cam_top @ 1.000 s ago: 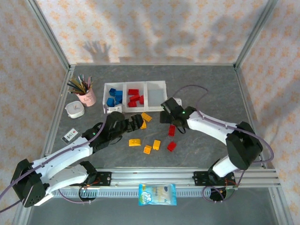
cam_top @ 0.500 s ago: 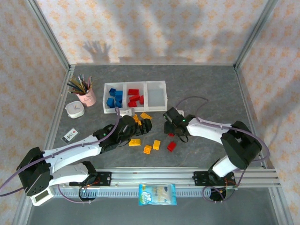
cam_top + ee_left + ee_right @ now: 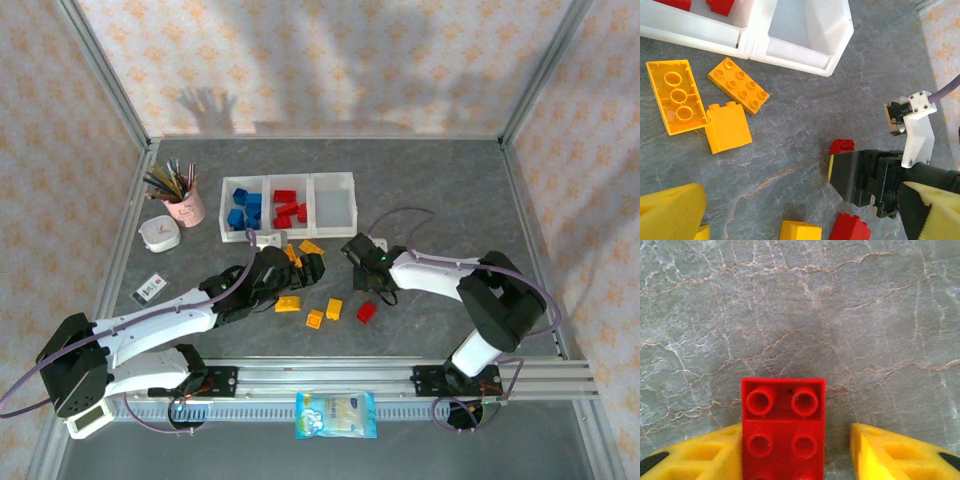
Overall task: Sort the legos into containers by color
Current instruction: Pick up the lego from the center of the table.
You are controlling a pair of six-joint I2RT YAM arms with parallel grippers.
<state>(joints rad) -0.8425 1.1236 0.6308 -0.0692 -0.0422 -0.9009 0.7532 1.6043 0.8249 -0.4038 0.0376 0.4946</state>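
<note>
Right gripper (image 3: 795, 457) lowered, red lego (image 3: 783, 425) between parted fingers (image 3: 890, 455)

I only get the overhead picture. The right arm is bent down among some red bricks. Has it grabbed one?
Observer: Not clamped yet. On the right wrist camera, a red brick sits studs-up between the fingers of the right gripper. One finger looks to be against its side, and there is a gap before the other.
Visitor: And the left arm?
Observer: Its wrist camera shows the left gripper open wide, holding nothing.
Visitor: Is anything odd about the yellow pieces near it?
Observer: One yellow brick lies upside down, with three round hollows facing up.
</note>
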